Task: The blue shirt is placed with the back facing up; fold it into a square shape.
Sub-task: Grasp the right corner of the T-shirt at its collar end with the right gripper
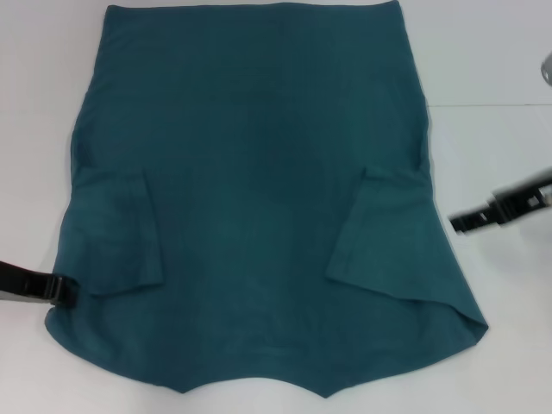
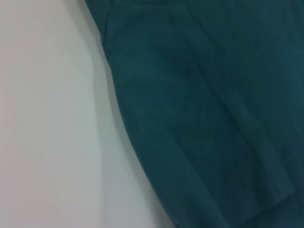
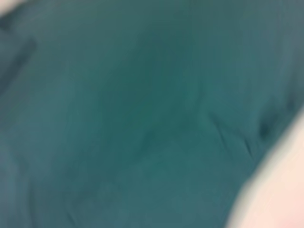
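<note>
The blue shirt lies flat on the white table, plain side up, with both short sleeves folded inward onto the body. My left gripper sits low at the shirt's left edge near the front, touching the fabric there. My right gripper hovers just off the shirt's right edge, a little apart from the cloth. The left wrist view holds the shirt's curved edge against the table. Teal fabric fills nearly all of the right wrist view.
White table surrounds the shirt on the left, right and front right. The shirt's far edge runs along the top of the head view. A small grey object shows at the right border.
</note>
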Tool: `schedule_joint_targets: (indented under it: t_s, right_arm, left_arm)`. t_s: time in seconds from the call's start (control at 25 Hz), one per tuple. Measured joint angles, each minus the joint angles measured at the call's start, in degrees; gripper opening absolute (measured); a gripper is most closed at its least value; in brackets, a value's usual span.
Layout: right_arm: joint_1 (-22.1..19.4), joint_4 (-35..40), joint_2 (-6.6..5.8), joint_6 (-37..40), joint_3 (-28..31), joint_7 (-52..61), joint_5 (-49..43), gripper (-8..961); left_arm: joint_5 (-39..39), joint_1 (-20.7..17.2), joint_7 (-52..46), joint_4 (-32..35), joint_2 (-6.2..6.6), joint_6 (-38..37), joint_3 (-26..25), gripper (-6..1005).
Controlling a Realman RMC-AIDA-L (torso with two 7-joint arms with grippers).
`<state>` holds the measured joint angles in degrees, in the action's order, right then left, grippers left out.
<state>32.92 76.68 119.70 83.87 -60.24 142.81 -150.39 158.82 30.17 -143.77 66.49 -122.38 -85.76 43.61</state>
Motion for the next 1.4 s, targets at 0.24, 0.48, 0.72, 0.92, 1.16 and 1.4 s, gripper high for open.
schedule_joint_targets:
  t_s: [0.24,0.48,0.72,0.92,1.16,1.4]
  right_arm:
    - [-1.11,0.53,0.36,7.40,-1.30,3.88,-5.02,911]
    - [-4.28,0.17,0.56,7.91,-8.88,6.57,-4.09,910]
    - [-5.80,-0.43,0.62,6.41,-13.05,7.93,-0.77,909]
    - [-6.44,-0.67,0.62,4.24,-16.41,10.20,-0.37,909]
    - [-6.67,-0.56,0.62,3.53,-16.91,11.63,-0.81,908]
    - [-6.82,-0.51,0.62,4.12,-16.61,11.97,-0.81,881]
  left_arm:
    - [-0.15,0.15,0.62,0.19,0.01,0.17,-0.02,11]
    - [-0.19,0.59,1.25,-0.23,-0.03,0.46,-0.02,11]
    - [-0.19,0.59,2.24,-0.37,0.03,0.56,0.00,12]
    - [-0.19,0.49,2.65,-0.41,0.00,0.60,-0.02,12]
    - [-0.18,0.19,2.98,-0.46,-0.04,0.60,-0.02,11]
    - [-0.19,0.15,3.29,-0.49,-0.05,0.62,-0.15,11]
